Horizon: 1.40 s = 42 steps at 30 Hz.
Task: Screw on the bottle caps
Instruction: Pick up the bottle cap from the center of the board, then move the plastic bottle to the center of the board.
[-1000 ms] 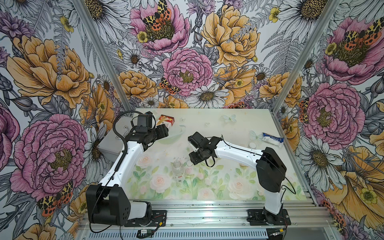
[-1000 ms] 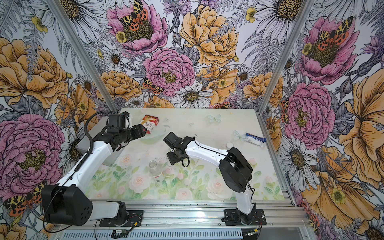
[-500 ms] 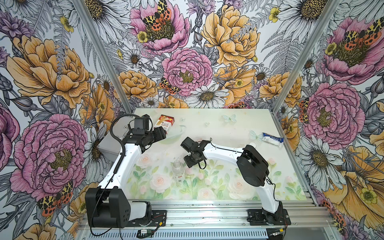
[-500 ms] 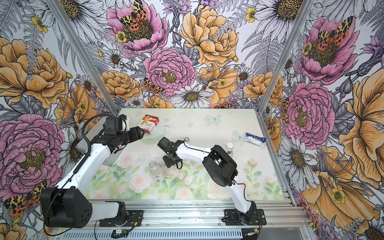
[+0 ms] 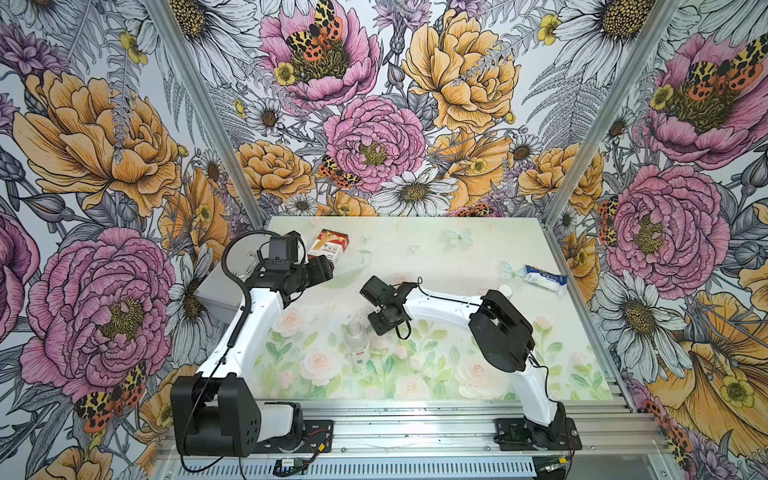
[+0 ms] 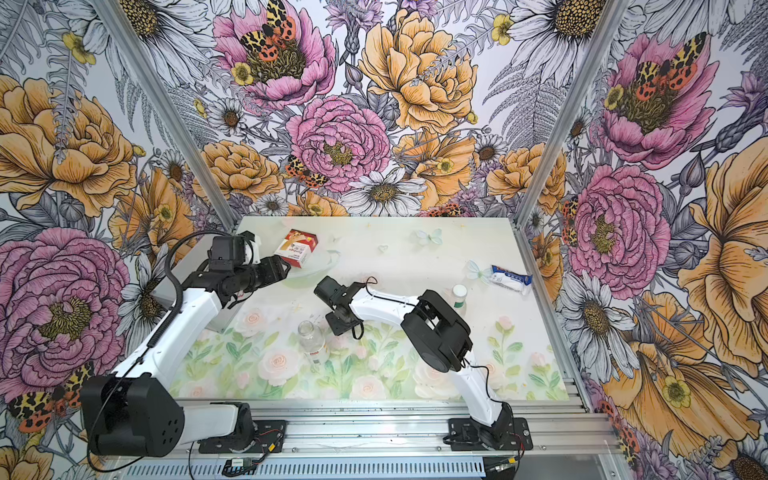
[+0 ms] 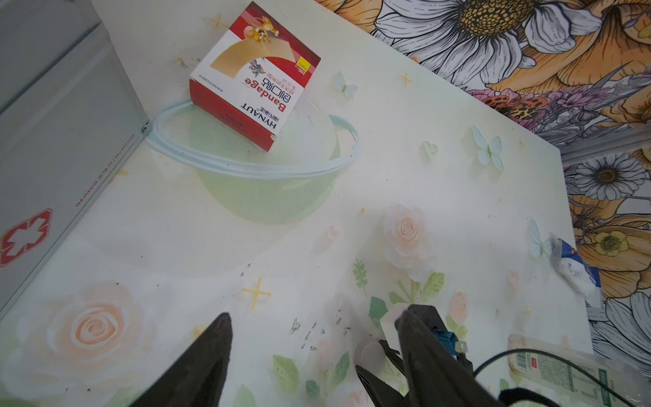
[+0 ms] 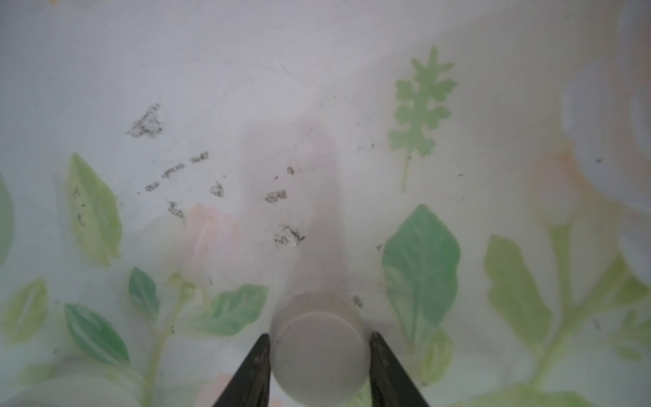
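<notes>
My right gripper [image 8: 320,343] is shut on a white bottle cap [image 8: 318,356]; both fingers touch its sides just above the table. In both top views that gripper [image 5: 380,328] points down beside an open clear bottle [image 5: 356,338] with a red-and-white label, standing upright, and hides the cap. The left wrist view also shows this cap [image 7: 370,354]. A second bottle [image 6: 459,297] with a green label stands at the right, a white cap [image 6: 459,289] on its neck. My left gripper [image 7: 313,327] is open and empty, hovering near the bandage box [image 5: 328,248].
A cup printed on the table top shows under the front edge of the red-and-white bandage box [image 7: 253,81]. A grey first-aid case [image 5: 218,295] stands at the table's left edge. A blue-and-white packet [image 5: 544,280] lies at the right edge.
My right arm swung left and toward the front, came down beside the open bottle, and its jaws closed on the cap. The left gripper barely moved near the box.
</notes>
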Tool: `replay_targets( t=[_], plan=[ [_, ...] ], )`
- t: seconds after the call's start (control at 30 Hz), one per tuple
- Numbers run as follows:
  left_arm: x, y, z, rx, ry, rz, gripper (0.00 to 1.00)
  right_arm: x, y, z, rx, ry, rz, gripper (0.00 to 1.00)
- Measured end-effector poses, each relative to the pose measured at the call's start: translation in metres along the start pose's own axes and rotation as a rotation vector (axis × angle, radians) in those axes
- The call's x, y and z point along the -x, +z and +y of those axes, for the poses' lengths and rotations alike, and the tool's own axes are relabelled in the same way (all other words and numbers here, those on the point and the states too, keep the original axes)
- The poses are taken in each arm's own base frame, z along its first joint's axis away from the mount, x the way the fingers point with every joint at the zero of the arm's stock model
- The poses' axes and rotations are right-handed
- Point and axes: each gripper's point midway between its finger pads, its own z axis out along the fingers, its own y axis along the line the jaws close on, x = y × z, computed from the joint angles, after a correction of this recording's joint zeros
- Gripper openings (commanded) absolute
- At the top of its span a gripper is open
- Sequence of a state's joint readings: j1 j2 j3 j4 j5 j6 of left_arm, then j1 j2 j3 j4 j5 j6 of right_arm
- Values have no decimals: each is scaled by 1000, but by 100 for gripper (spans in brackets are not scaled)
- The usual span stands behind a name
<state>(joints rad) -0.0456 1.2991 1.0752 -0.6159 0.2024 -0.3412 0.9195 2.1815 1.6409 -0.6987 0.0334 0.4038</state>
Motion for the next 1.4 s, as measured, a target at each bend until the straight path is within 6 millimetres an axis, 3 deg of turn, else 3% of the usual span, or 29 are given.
replay_targets(
  t=[0.13,0.23,0.43,0.6,0.73,1.0,1.4],
  plan=[
    [-11,0,-5,-13,46,18,90,-6,-5,-7,-1,15,7,43],
    [-16,-2,-11,-29,90,22,95,-11,-24,-18,6,38,10,43],
    [-13,-4,-5,-20,71,8,99,12,-115,-29,67,64,-121,43],
    [-19,-1,2,1,60,23,99,25,-179,-1,159,1,-209,43],
    [-22,1,9,23,49,27,99,24,-204,28,224,-59,-223,43],
    [-19,1,16,44,30,18,99,25,-228,74,282,-154,-227,43],
    [-18,1,19,54,19,14,99,16,-191,109,255,-235,-115,43]
  ],
)
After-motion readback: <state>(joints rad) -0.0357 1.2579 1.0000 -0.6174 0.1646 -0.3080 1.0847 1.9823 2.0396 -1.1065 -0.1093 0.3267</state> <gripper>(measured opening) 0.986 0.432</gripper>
